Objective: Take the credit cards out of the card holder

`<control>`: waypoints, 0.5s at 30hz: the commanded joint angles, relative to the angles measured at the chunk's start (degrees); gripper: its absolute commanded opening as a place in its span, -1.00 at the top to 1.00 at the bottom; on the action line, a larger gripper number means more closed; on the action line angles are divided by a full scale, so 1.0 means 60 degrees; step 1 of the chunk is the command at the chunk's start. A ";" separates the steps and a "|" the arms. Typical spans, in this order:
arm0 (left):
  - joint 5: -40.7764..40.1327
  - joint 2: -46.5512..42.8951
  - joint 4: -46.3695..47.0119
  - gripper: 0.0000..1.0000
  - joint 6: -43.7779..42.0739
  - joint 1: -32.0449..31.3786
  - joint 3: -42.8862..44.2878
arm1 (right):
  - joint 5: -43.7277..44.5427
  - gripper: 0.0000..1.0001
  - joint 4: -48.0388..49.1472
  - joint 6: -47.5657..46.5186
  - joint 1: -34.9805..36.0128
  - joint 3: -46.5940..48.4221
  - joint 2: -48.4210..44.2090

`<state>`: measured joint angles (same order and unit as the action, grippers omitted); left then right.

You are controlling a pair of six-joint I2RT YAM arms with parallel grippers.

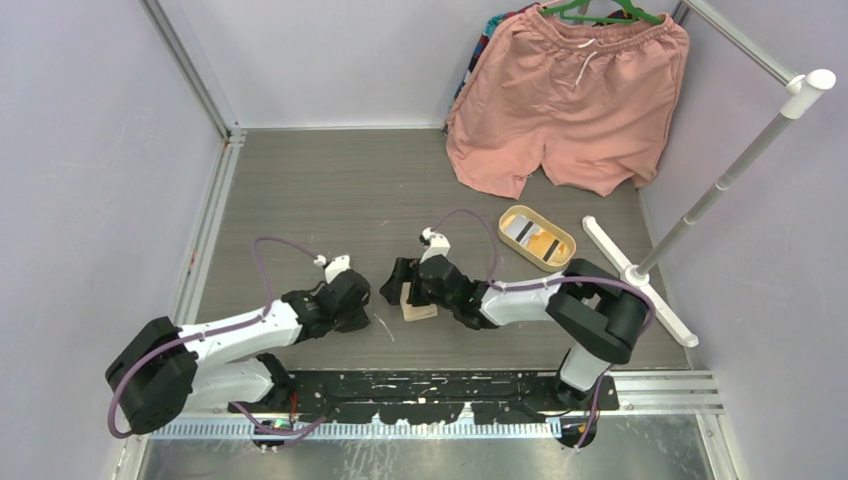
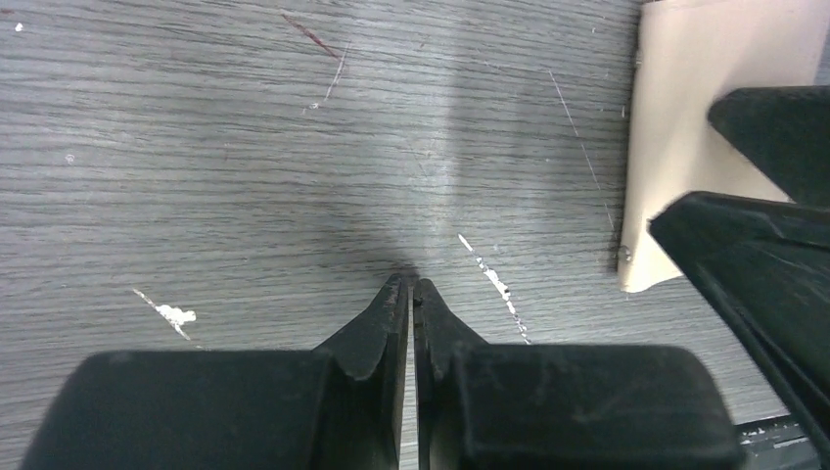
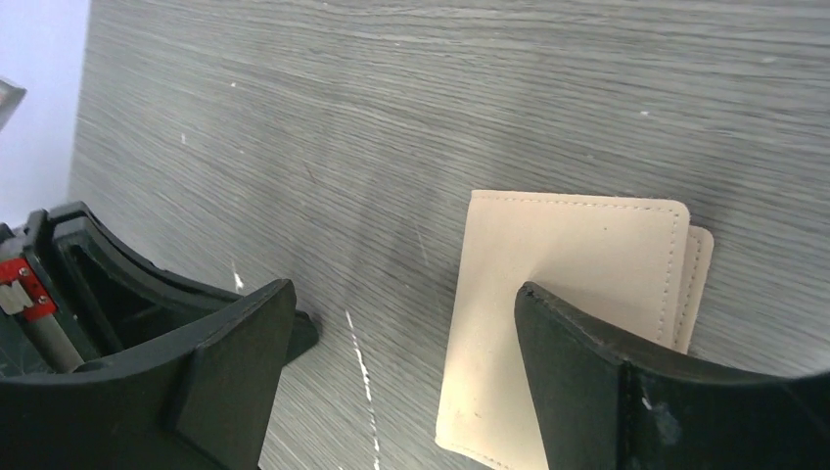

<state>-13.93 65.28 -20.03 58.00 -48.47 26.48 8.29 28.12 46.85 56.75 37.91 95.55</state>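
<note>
Table point(image 1: 330, 190) — tray point(image 1: 503, 222) holds cards point(image 1: 535, 238); left gripper point(image 2: 411, 289) clenched, right gripper point(image 3: 403, 294) splayed over card holder point(image 3: 568, 245).

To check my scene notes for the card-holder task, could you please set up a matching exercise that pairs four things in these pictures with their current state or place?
Things:
1. card holder
2. left gripper
3. right gripper
4. oval tray

States or places:
A. jaws spread wide
B. folded shut, lying flat
C. farther back on the table, with an orange card inside
D. jaws pressed together, nothing between them

Pairs: 1-B; 2-D; 3-A; 4-C
</note>
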 commanded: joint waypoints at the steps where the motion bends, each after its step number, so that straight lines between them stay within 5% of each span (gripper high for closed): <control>1: -0.0490 -0.0077 -0.0163 0.74 -0.0150 0.0029 0.0208 | 0.0264 -0.79 -0.1683 -0.0790 -0.0250 0.0339 -0.1072; 9: -0.0717 -0.1377 0.0197 -0.28 -0.1165 0.0187 0.0253 | 0.0321 -0.90 -0.1809 -0.1124 -0.0986 0.0544 -0.2281; 15: -0.0250 -0.2142 0.0542 -0.81 -0.2559 0.0478 0.0635 | 0.1224 -1.00 -0.2446 -0.1573 -0.1105 0.0262 -0.3534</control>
<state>-16.10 54.68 -19.97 49.98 -46.98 27.03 10.79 15.14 40.51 50.50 38.81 79.99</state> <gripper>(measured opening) 0.816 0.995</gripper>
